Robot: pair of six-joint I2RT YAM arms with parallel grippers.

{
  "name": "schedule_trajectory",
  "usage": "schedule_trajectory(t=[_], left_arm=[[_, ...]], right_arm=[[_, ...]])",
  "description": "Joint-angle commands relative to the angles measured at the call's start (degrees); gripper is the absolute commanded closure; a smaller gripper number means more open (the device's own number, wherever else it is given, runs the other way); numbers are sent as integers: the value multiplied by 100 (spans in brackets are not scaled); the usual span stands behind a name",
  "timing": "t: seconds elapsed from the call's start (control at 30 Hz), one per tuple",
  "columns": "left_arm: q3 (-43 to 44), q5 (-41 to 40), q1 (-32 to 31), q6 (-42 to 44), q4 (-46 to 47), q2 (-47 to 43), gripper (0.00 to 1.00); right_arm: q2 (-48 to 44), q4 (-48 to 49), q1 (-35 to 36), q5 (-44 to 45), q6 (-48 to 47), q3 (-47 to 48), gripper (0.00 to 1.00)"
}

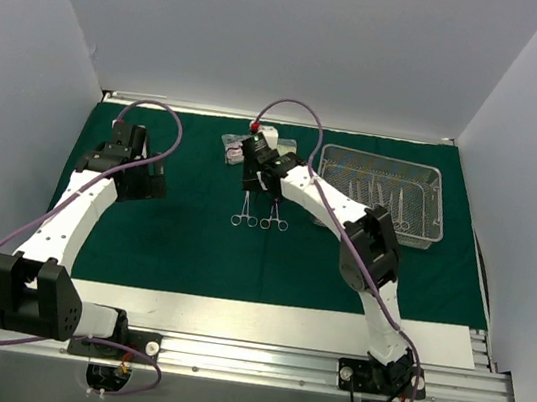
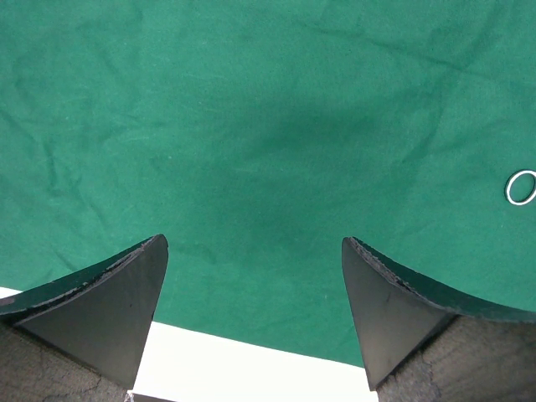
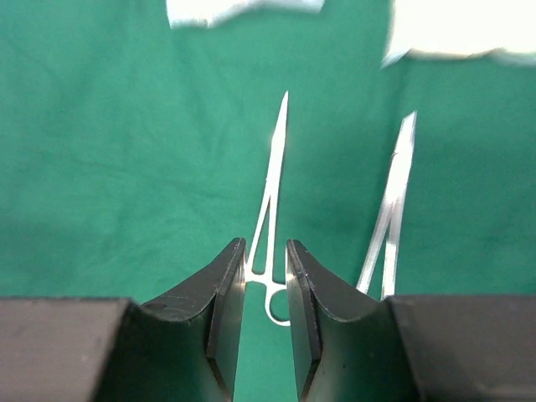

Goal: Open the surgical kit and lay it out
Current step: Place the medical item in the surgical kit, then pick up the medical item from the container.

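The surgical kit's dark green cloth (image 1: 192, 240) lies spread flat. Its wire-mesh tray (image 1: 384, 158) stands at the back right with several steel instruments (image 1: 390, 199) inside. Two clear packets (image 1: 234, 145) lie at the back centre. Two instruments (image 1: 244, 213) (image 1: 274, 217) lie side by side on the cloth. My right gripper (image 1: 253, 187) (image 3: 266, 245) hovers low over the left one (image 3: 272, 167), its jaws a narrow gap apart around the handle; the other instrument (image 3: 394, 193) lies to its right. My left gripper (image 1: 155, 184) (image 2: 255, 247) hangs wide open over bare cloth.
A white strip of table (image 1: 281, 322) runs along the cloth's near edge. White walls close in the left, back and right sides. A ring handle (image 2: 519, 187) shows at the right edge of the left wrist view.
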Motion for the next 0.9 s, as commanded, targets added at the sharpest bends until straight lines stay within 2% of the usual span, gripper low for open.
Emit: schedule_trajectory(t=[0.0,0.23,0.37,0.5,0.63,0.87], left_arm=[[109,24,-26,-50,16,-184,6],[83,41,-26,-50,-11,-255,6],[91,50,-26,-50,-28,-264,6],[91,59,-17,-50,-37,-299,6],[65,59,-26,-41,-46,-316,6],[30,94,-26,-32,-37,-308,6]], right_arm=[[-821,-202,-323,265,-365,170,78],[-1629,-36,-1491,-148,-1069,-585,78],[-1885,35,-2465,-376,-1289,-1069,80],[-2000,61,-3134,-666,-1438,-1412,82],[-1921,53,-3548,-833,-1491,-1720,83],[-1640,97,-3786,-1133,-1579,-1949,85]])
